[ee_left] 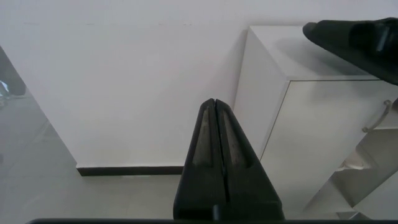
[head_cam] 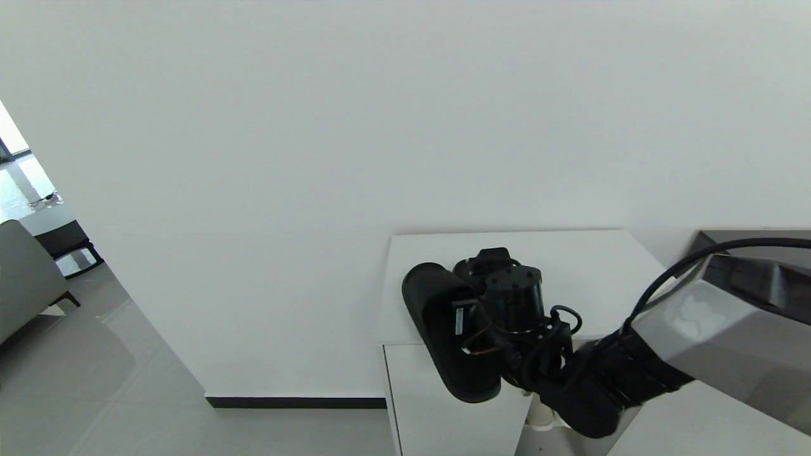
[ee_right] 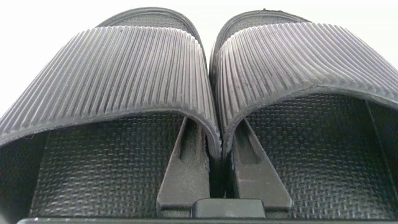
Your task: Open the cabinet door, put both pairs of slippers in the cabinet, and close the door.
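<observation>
A pair of black ribbed slippers [head_cam: 443, 335] hangs side by side over the front edge of the white cabinet's top [head_cam: 589, 266]. My right gripper [head_cam: 472, 316] holds them from the heel side. In the right wrist view its fingers [ee_right: 186, 168] reach under the two straps and pinch their inner edges together, the left slipper [ee_right: 124, 81] against the right slipper [ee_right: 298, 68]. My left gripper [ee_left: 215, 106] is shut and empty, high in front of the cabinet [ee_left: 311, 118]. The slippers' toe end [ee_left: 354, 34] shows above it. Past the panel with the door handle [ee_left: 376, 118], open shelves [ee_left: 357, 171] are visible.
A plain white wall with a black skirting strip [head_cam: 298, 402] runs behind and left of the cabinet. Grey tiled floor [head_cam: 95, 392] lies open to the left. A grey chair [head_cam: 25, 278] and a low table [head_cam: 60, 237] stand at the far left.
</observation>
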### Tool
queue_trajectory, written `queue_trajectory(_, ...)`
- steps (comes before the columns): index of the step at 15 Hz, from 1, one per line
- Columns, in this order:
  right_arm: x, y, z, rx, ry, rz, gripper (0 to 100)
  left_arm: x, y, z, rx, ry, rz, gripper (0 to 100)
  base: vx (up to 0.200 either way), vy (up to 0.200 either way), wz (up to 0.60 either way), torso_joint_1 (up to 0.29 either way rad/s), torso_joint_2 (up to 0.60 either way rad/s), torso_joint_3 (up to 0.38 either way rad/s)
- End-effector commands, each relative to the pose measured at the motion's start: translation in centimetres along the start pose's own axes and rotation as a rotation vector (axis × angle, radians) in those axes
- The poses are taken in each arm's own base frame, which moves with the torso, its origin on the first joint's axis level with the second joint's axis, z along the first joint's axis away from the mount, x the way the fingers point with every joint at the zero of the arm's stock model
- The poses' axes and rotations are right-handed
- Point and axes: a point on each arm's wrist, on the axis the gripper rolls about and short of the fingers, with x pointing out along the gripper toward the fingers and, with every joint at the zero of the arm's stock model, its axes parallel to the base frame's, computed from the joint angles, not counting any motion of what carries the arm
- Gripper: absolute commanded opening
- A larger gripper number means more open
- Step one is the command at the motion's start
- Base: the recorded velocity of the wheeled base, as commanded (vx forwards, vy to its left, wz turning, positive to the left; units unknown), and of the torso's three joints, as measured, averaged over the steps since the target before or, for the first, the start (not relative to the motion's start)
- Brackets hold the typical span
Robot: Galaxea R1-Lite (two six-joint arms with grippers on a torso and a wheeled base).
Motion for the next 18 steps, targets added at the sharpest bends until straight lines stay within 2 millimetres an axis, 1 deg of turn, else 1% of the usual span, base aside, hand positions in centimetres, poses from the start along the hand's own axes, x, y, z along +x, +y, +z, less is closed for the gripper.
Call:
queue_trajectory(1,-5.0,-0.1,1.7,0.008,0.007,0.188,0,0.0,0.0,0.0,0.000,0.001,0.000,0,0.000,0.000,0.00,0.000,0.00,0.000)
queue_trajectory(2,-5.9,-0.3,1.7,0.005,0.021,0.246,0,0.0,0.0,0.0,0.000,0.001,0.000,0,0.000,0.000,0.00,0.000,0.00,0.000)
queue_trajectory(3,-7.3,-0.8,1.9,0.005,0.040,0.347,0,0.0,0.0,0.0,0.000,0.001,0.000,0,0.000,0.000,0.00,0.000,0.00,0.000)
queue_trajectory(5,-8.5,-1.2,1.8,0.002,0.066,0.423,0,0.0,0.0,0.0,-0.002,0.001,0.000,0,0.000,0.000,0.00,0.000,0.00,0.000)
queue_trajectory(9,-8.7,-1.4,1.5,-0.001,0.071,0.431,0,0.0,0.0,0.0,-0.002,0.001,-0.001,0,0.000,0.000,0.00,0.000,0.00,0.000)
queue_trajectory(18,-8.7,-1.4,1.3,-0.008,0.077,0.440,0,0.0,0.0,0.0,-0.003,0.001,-0.003,0,-0.200,0.000,0.00,0.002,0.00,0.001)
